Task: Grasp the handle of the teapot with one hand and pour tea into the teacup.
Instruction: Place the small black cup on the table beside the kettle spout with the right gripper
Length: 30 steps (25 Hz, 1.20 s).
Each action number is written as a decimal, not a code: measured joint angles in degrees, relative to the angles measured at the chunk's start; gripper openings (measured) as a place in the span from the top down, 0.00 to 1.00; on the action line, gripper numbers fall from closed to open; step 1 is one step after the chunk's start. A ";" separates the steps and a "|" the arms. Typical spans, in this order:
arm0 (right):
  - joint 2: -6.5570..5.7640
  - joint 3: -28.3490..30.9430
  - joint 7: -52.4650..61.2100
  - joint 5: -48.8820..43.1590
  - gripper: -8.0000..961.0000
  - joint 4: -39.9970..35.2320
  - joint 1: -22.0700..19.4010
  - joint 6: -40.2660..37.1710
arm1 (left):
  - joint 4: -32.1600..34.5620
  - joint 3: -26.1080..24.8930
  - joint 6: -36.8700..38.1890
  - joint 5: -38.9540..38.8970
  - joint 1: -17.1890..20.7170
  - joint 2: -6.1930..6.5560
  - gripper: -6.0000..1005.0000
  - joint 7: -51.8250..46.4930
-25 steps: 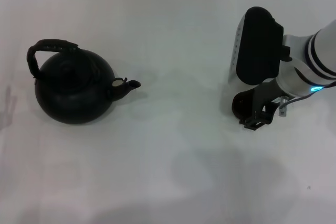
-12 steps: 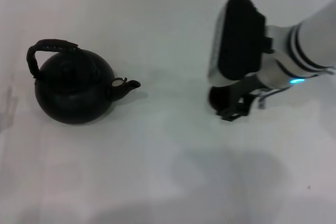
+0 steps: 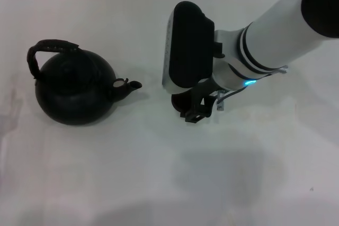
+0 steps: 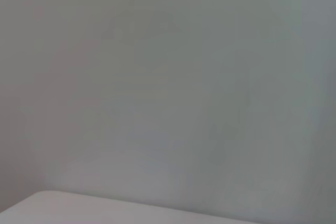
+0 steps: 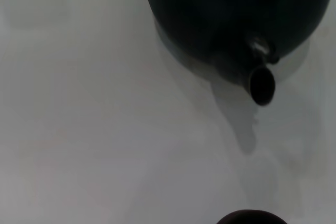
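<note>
Teapot (image 3: pixel 74 88), round matte black, spout (image 3: pixel 130 86) facing right gripper (image 3: pixel 192 107); small dark cup (image 3: pixel 183 103) pinched in its fingers, just beside spout.

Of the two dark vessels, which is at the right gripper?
The teacup, the tiny one under the right gripper; the much larger teapot stands apart to the left, its handle untouched.

Teapot (image 3: pixel 74 91): matte black, round, upright on the white surface (image 3: pixel 132 173), lid seated. Handle (image 3: pixel 46 50) arches over its top. Spout (image 3: pixel 128 86) faces the teacup (image 3: pixel 183 103), mostly hidden, standing near.
</note>
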 joint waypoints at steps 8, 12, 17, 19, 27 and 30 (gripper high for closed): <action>-0.03 -2.51 0.14 0.76 0.23 0.87 0.41 -3.00 | -0.25 -0.02 -0.22 0.05 -0.13 0.03 0.20 0.00; -0.02 -4.03 0.22 0.97 0.23 2.20 0.84 -3.83 | -0.44 -0.02 -0.11 0.07 -0.26 0.03 0.20 0.00; -0.03 -4.27 0.25 1.37 0.22 2.64 1.10 -4.44 | -0.45 -0.10 -0.03 0.07 -0.28 0.08 0.20 0.00; -0.02 -4.33 0.22 1.33 0.22 2.65 1.15 -4.80 | -0.45 -0.13 0.00 0.07 -0.31 0.11 0.20 0.00; -0.02 -6.10 0.22 0.97 0.22 2.90 1.43 -6.10 | -0.20 -0.37 -0.22 -0.13 -0.38 0.12 0.20 0.00; -0.02 -6.43 0.23 0.96 0.22 3.16 1.52 -6.25 | -0.11 -0.37 -0.23 -0.32 -0.35 0.12 0.20 0.00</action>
